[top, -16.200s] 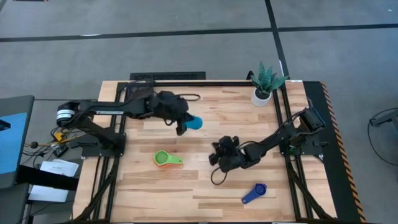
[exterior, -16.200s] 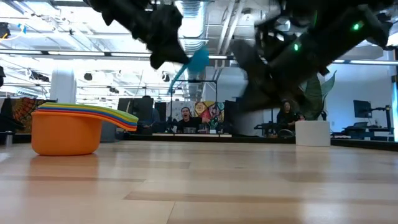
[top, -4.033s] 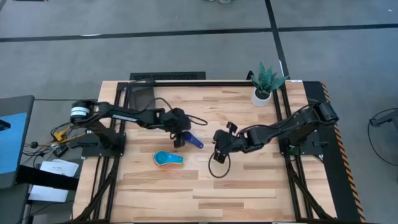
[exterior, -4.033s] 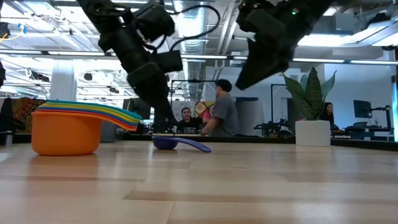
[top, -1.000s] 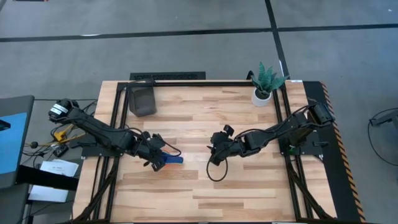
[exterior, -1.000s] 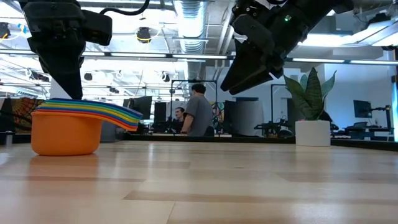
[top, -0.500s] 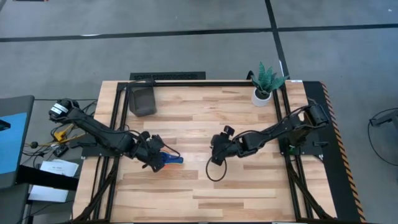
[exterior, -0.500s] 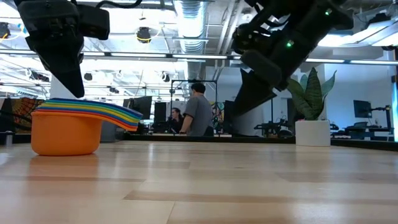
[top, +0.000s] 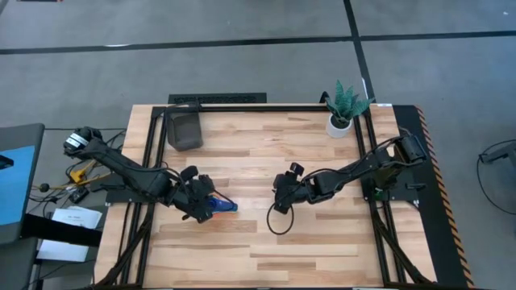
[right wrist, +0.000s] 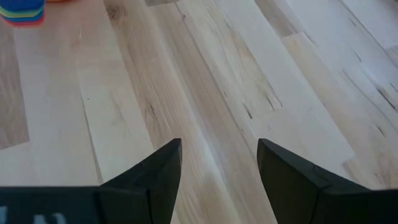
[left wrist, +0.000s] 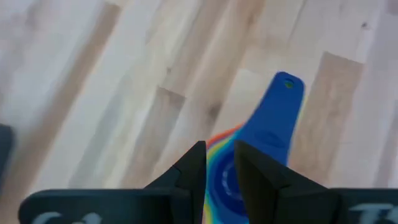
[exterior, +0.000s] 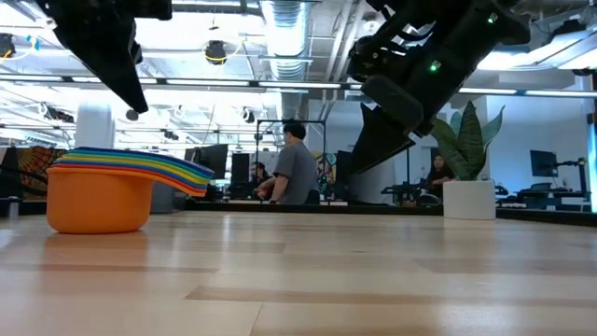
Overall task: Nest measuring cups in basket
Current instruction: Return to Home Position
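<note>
Measuring cups [top: 219,206] stand as one nested stack on the table [top: 322,242], dark blue on top, well apart from the one basket [top: 185,129] at a corner on your left arm's side. Your left gripper [left wrist: 219,150] hovers just over the stack, fingers a narrow slit apart, holding nothing. Your right gripper [right wrist: 219,146] hangs mid-table, spread wide, empty.

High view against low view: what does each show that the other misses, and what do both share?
Only the high view shows the whole basket, at the table's far left corner, apart from the measuring cups. Only the low view shows the orange cup at the stack's bottom, the fanned handles and people in the room behind. Both show the nested cups, the potted plant, the left tool and the right tool.
</note>
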Robot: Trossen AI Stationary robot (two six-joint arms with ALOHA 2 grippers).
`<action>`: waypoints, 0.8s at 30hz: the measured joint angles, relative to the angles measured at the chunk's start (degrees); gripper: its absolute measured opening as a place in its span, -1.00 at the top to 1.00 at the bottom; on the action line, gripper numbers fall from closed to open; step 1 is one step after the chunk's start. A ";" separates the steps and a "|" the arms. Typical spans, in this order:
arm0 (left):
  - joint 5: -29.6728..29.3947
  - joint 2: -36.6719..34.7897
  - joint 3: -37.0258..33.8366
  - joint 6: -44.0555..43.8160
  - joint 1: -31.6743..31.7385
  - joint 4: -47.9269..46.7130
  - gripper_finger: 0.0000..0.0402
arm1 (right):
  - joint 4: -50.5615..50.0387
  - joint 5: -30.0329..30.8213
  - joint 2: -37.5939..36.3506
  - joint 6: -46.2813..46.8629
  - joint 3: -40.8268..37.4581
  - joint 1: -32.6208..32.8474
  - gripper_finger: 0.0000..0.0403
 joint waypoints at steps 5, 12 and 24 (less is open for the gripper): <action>-4.18 0.00 0.00 2.35 -0.95 -0.83 0.64 | 0.01 0.00 0.00 -0.02 0.00 0.00 -0.16; -4.51 0.00 0.00 2.24 -1.93 -1.08 0.64 | 0.02 0.01 0.00 -0.04 0.00 -0.01 -0.16; -18.74 0.00 -0.02 -1.69 -8.28 -3.05 0.64 | 0.03 0.01 0.00 -0.07 0.00 -0.01 -0.16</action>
